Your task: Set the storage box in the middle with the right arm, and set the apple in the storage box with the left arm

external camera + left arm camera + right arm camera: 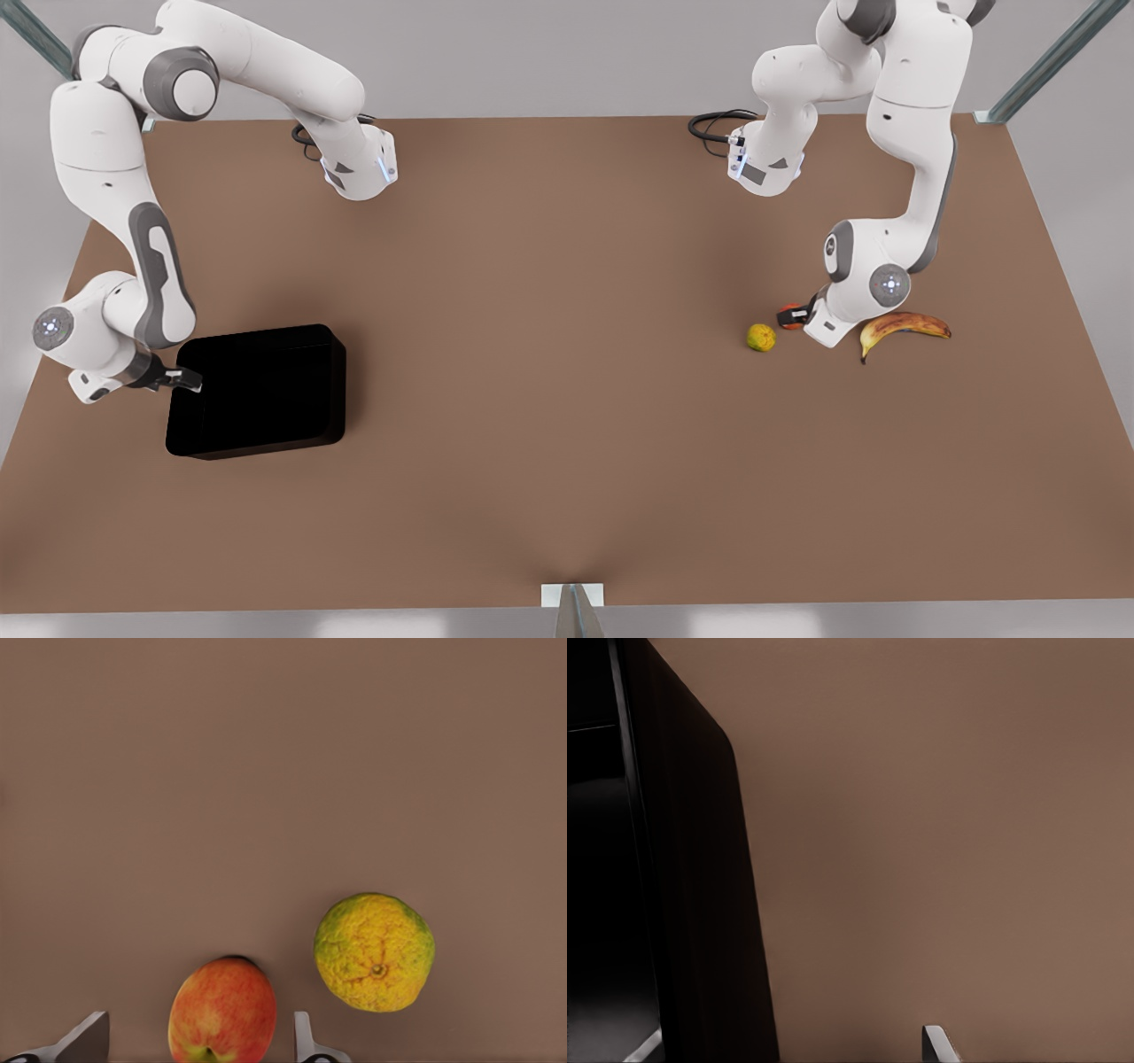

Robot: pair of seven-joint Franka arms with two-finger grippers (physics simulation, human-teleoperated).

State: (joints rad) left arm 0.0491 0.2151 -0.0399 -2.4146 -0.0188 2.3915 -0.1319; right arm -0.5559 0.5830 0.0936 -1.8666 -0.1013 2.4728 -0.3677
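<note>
Reaching-in stage on both sides, nothing lifted yet, by my read.

Front view: right gripper (pixel 182 381) sits at the storage box (pixel 266 399) wall on the front view's left, box well off the table (pixel 567 443) middle. Left gripper (pixel 797 315) is down on the apple (pixel 788 316) at the front view's right, between the yellow-green fruit (pixel 761 337) and the banana (pixel 902 328).

Left wrist view: apple (pixel 222 1012) sits between the fingers (pixel 306 1041), jaws apart w/ a gap each side, not touching it. Yellow-green fruit (pixel 375 951) just beside. Next: close on apple, lift, w/o nudging that fruit.

Right wrist view: box wall (pixel 700 904) runs between the fingertips (pixel 937 1045), one inside, one outside; jaws wide, straddling the wall, no clamp yet. Next: pinch the wall, then drag or carry box to centre – thin glossy wall could slip
</note>
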